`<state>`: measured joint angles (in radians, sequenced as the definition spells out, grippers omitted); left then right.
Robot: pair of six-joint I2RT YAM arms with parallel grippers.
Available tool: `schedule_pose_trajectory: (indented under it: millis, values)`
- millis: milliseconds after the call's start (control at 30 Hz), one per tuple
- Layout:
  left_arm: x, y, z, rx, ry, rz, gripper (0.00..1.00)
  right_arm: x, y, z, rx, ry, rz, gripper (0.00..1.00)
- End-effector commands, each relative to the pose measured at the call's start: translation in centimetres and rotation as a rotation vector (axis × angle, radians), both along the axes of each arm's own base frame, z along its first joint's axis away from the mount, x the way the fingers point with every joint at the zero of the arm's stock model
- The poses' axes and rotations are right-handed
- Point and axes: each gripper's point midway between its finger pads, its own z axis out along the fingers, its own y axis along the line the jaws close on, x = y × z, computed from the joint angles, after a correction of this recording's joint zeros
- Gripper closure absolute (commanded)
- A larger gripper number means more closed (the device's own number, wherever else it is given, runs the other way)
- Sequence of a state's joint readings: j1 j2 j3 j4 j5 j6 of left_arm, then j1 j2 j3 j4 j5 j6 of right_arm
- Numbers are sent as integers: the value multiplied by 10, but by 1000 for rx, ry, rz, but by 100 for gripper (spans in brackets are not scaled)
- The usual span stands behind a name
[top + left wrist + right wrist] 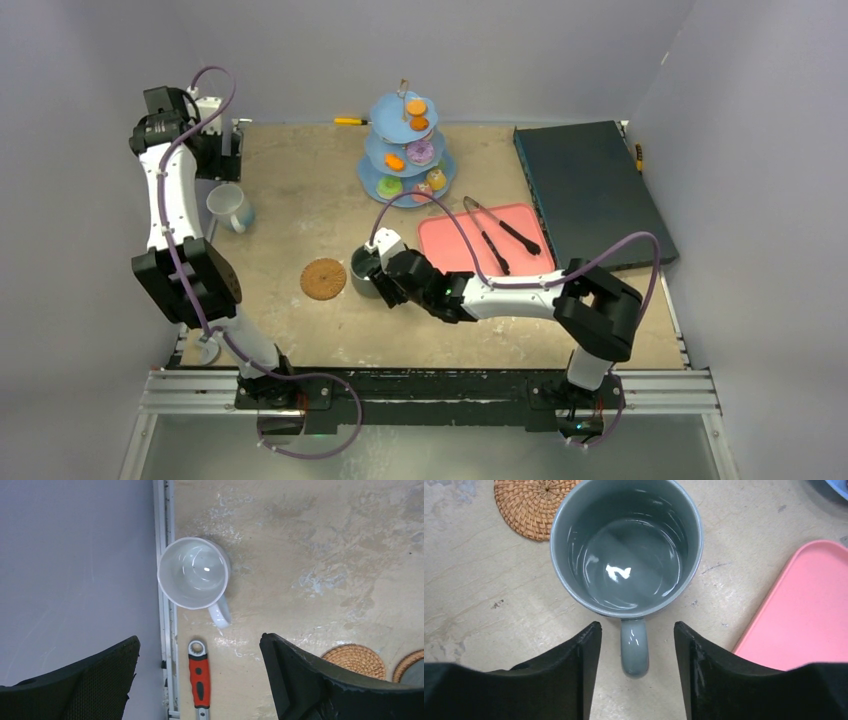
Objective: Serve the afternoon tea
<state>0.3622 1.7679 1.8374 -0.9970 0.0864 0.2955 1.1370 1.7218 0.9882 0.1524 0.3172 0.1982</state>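
Grey mug [626,545]: rigid, glazed, likely slippery and breakable; best taken by handle [634,652]. Right tool [636,630] straddles handle, parted, gripping nothing. Left tool [200,640] wide.

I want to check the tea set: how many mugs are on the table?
2. The white mug stands by the left edge of the table. The grey-green mug stands mid-table, right of a woven coaster, its handle inside the open right pincer. No other mug shows.
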Motion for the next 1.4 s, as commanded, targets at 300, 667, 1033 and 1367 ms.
schedule_pose_trajectory:
  millis: [300, 667, 1033, 1367]
  values:
    - [6, 61, -29, 122, 61, 18, 21, 12, 15, 138, 238, -135, -24, 30]
    - [53, 79, -92, 6, 110, -27, 50, 13, 18, 180, 305, -160, -23, 33]
    - [56, 65, -139, -93, 153, -80, 71, 18, 31, 183, 308, -161, -22, 36]
    - [23, 12, -157, -316, 182, -103, 96, 44, 92, 150, 219, -171, 85, 30]
